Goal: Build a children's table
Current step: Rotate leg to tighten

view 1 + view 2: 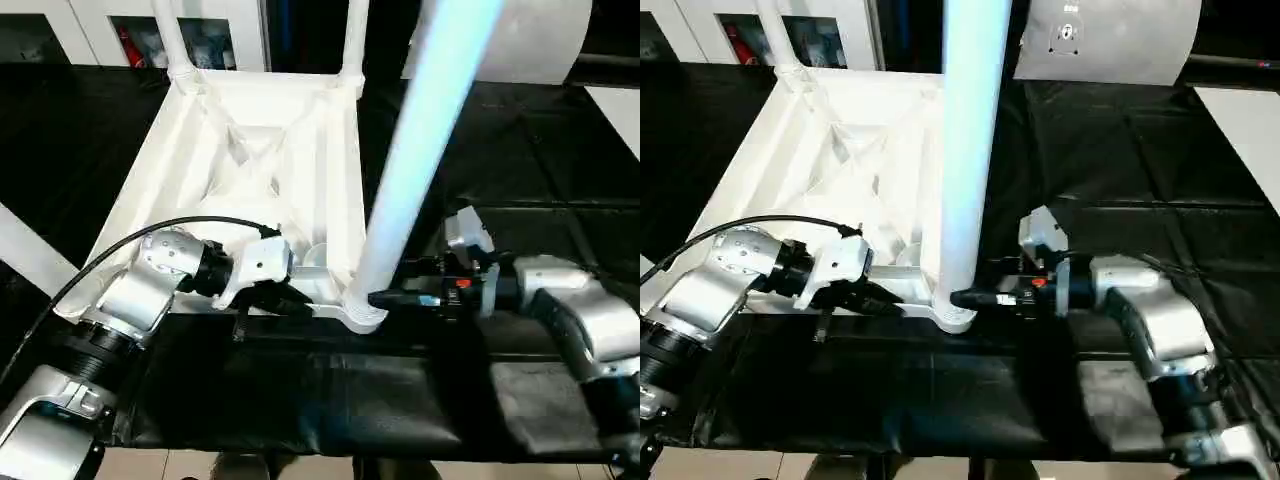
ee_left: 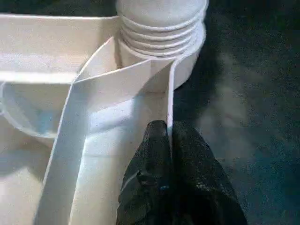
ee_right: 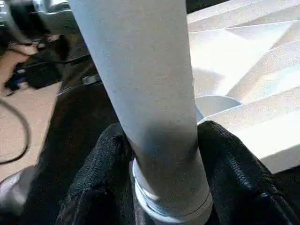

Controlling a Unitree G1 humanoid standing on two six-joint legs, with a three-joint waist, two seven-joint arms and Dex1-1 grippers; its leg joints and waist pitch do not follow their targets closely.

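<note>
The children's table top (image 1: 250, 150) lies upside down on the black worktable, its X ribs facing up. Two white legs (image 1: 172, 40) (image 1: 355, 40) stand in the far corner sockets. A third leg (image 1: 420, 130) stands upright in the near right socket (image 1: 362, 318). My right gripper (image 3: 161, 136) is shut around this leg just above the socket, with a black finger (image 3: 108, 154) pressed on each side. My left gripper (image 2: 168, 129) is shut on the thin near rim (image 2: 169, 93) of the table top, just left of that socket.
A fourth white leg stands in the near left socket of the top. The black cloth (image 1: 520, 150) stretches to the right and front. White cabinets (image 1: 90, 30) stand behind. A black cable (image 1: 130, 240) arcs over my left forearm.
</note>
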